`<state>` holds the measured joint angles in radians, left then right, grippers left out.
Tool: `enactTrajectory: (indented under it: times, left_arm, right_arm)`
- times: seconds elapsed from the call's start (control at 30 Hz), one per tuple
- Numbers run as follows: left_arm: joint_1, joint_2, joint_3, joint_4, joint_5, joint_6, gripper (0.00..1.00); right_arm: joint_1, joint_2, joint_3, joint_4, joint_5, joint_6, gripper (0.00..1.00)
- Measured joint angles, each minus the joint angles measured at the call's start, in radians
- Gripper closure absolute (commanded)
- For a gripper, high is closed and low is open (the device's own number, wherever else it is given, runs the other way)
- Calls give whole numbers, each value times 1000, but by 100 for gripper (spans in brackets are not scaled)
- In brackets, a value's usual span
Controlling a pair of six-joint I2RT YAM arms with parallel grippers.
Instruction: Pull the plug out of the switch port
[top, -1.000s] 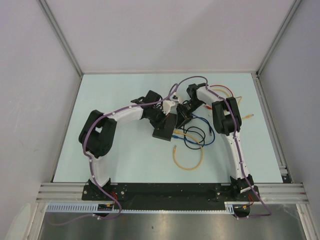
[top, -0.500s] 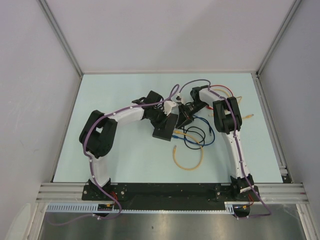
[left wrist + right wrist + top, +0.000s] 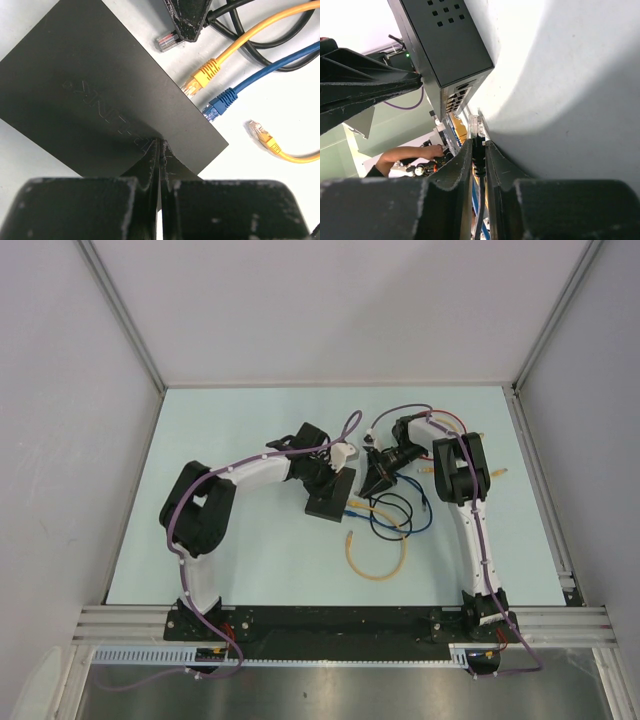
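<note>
Near the middle of the counter (image 3: 250,560), the switch (image 3: 332,502) lay pinned under the closed left jaws, while the right jaws gripped the plug (image 3: 167,41), seemingly just clear of its port (image 3: 460,95), so the pull looked all but done.

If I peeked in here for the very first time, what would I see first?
Probably the flat black switch in the middle of the table, with the shut left pincer pressing on its top. At its edge the right pincer pinches a clear plug that sits just clear of it. Beside it, a yellow plug and a blue plug poke into the switch.
</note>
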<state>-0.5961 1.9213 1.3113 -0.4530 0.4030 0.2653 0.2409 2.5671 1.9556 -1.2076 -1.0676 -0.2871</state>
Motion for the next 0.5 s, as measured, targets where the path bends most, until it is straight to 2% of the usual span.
enactTrajectory:
  times: [0.3, 0.5]
  left_arm:
    - [-3, -2, -1, 2, -5, 5, 100]
    - [-3, -2, -2, 3, -6, 5, 100]
  right_arm:
    - [2, -45, 5, 3, 60, -54, 100]
    - [-34, -205, 53, 48, 144, -140, 100]
